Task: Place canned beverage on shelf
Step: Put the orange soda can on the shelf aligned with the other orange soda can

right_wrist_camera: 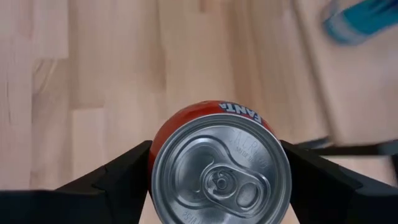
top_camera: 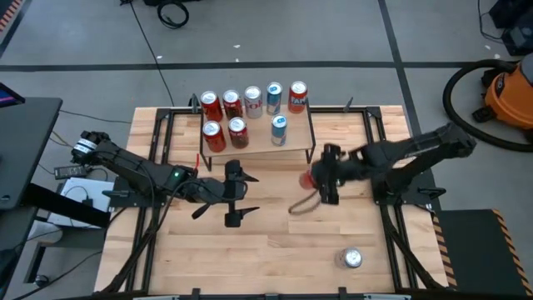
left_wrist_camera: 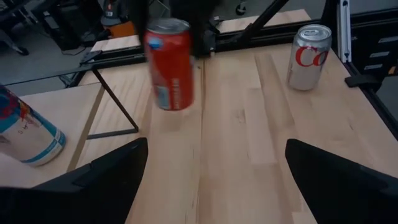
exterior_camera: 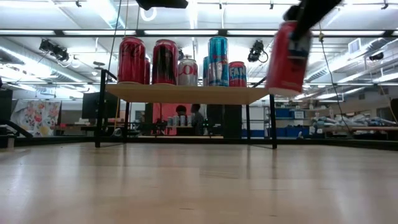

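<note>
My right gripper (top_camera: pixel 323 178) hangs just off the shelf's right near corner and is shut on a red Fanta can (exterior_camera: pixel 288 57), whose silver top (right_wrist_camera: pixel 221 171) faces the wrist camera. The shelf (top_camera: pixel 293 142), a light-wood board on thin black legs, stands at the table's far middle. It carries several cans, red ones (top_camera: pixel 211 105) on its left and blue ones (top_camera: pixel 279 128) and another red Fanta can on its right. My left gripper (top_camera: pixel 233 193) waits open in front of the shelf, above the table and touching nothing. My right gripper pinches the Fanta can's side wall (right_wrist_camera: pixel 163 138) just below the top rim, one finger (right_wrist_camera: pixel 121 177) on each of two opposite sides. The fingers come from above, slanting down. The can hangs lifted clear of the table, nearly upright, top end up.
A silver Coke can (top_camera: pixel 351 259) stands alone on the table near its front right. Black frame rails (top_camera: pixel 391 200) run along the table's sides. Bare tabletop (top_camera: pixel 275 250) lies in front of the shelf. An orange vacuum (top_camera: pixel 508 87) stands on the floor beyond the right edge.
</note>
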